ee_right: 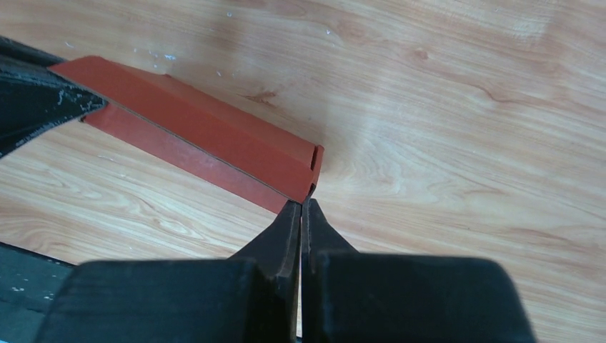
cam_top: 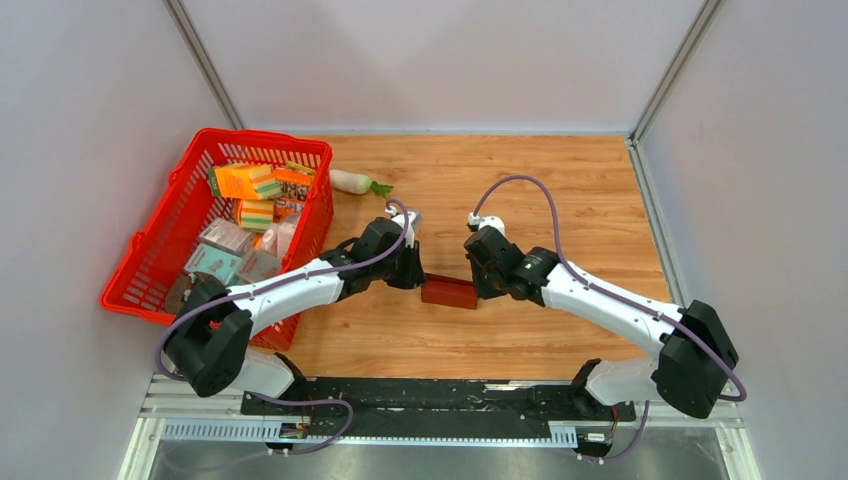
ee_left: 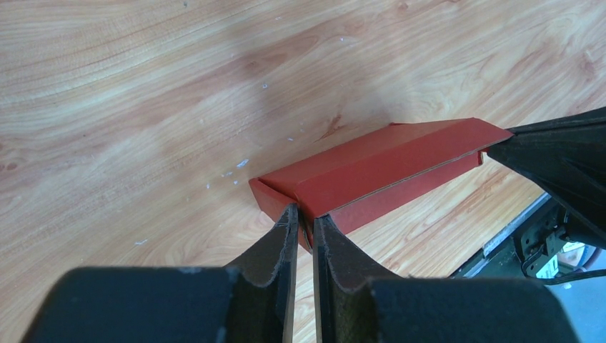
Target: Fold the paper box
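The dark red paper box is held up above the wooden table between my two arms, its lid panel folded down over its length. At the box's left end my left gripper is shut on the end wall, with a strip of cardboard pinched between its fingertips. My right gripper is shut, and its closed tips touch the lower corner of the right end. I see no cardboard between its fingers. Each wrist view shows the other gripper's black fingers at the far end of the box.
A large red mesh basket with several packets and boxes stands at the left, under the left arm's elbow. A white radish lies just right of the basket's far corner. White walls enclose the table on three sides.
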Action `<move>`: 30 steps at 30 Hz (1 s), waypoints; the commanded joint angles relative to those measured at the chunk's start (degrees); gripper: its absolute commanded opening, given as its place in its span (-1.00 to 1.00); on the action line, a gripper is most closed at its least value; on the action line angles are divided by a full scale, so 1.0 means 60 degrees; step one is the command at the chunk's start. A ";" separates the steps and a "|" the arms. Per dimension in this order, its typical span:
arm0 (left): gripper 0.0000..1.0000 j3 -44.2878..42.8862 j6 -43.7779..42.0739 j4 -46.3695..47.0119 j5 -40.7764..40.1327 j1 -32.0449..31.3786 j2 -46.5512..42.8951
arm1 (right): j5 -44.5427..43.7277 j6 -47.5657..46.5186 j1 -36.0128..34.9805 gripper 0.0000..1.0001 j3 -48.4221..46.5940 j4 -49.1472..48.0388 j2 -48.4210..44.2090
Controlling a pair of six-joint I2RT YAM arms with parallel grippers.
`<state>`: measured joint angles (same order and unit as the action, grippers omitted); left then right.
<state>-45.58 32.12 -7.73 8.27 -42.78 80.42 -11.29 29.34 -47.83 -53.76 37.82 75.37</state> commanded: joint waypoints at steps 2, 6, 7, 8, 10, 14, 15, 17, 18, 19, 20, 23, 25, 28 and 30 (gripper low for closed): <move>-0.58 -0.0006 -0.0168 -0.0207 0.0320 -0.0208 0.0103 | -0.0605 -0.0159 -0.0918 -1.00 -0.0240 -0.0736 0.0153; -0.34 0.0140 -0.0197 -0.0162 0.0540 -0.0208 -0.0598 | -0.0945 0.0250 -0.1154 -1.00 0.0389 -0.1483 0.0036; -0.29 0.0170 -0.0211 -0.0264 0.0540 -0.0208 -0.0746 | -0.0975 0.0338 -0.1154 -1.00 0.0637 -0.1644 -0.0037; -0.22 0.0199 -0.0212 -0.0323 0.0526 -0.0194 -0.0878 | -0.1105 0.0397 -0.1183 -1.00 0.0770 -0.1921 -0.0154; -0.18 0.0243 -0.0212 -0.0587 0.0511 -0.0179 -0.1303 | -0.1180 0.0369 -0.1241 -1.00 0.1091 -0.2187 -0.0315; -0.10 0.0594 0.0168 -0.0704 0.0642 0.0055 -0.2180 | -0.1399 0.0223 -0.1329 -1.00 0.1371 -0.2656 -0.0550; -0.09 0.0639 0.0271 -0.0748 0.0773 0.0143 -0.2285 | -0.1429 0.0193 -0.1358 -1.00 0.1401 -0.2700 -0.0580; -0.07 0.0654 0.0505 -0.0821 0.0935 0.0420 -0.2533 | -0.1560 0.0149 -0.1417 -1.00 0.1474 -0.2744 -0.0624; -0.07 0.0639 0.0564 -0.0894 0.1037 0.0480 -0.2578 | -0.1619 0.0134 -0.1446 -1.00 0.1474 -0.2773 -0.0624; -0.07 0.0610 0.0623 -0.0895 0.1111 0.0524 -0.2622 | -0.1648 0.0134 -0.1505 -1.00 0.1474 -0.2774 -0.0638; -0.06 0.0537 0.0710 -0.0909 0.1169 0.0568 -0.2637 | -0.1663 0.0134 -0.1549 -1.00 0.1503 -0.2832 -0.0638; -0.06 0.0318 0.0740 -0.1041 0.1214 0.0568 -0.2433 | -0.1766 0.0148 -0.1637 -1.00 0.1489 -0.2832 -0.0566; -0.07 0.0259 0.0726 -0.1202 0.1068 0.0554 -0.2286 | -0.1795 0.0207 -0.1666 -1.00 0.1460 -0.2759 -0.0507; -0.10 0.0170 0.0668 -0.1334 0.0877 0.0554 -0.1979 | -0.1854 0.0222 -0.1710 -1.00 0.1474 -0.2773 -0.0536; -0.10 0.0141 0.0624 -0.1233 0.0804 0.0554 -0.1759 | -0.1883 0.0207 -0.1725 -1.00 0.1503 -0.2774 -0.0580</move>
<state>-42.04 35.66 -14.72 13.54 -39.40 67.94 -22.63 29.93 -57.12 -45.23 24.05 72.36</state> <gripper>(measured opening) 0.455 0.005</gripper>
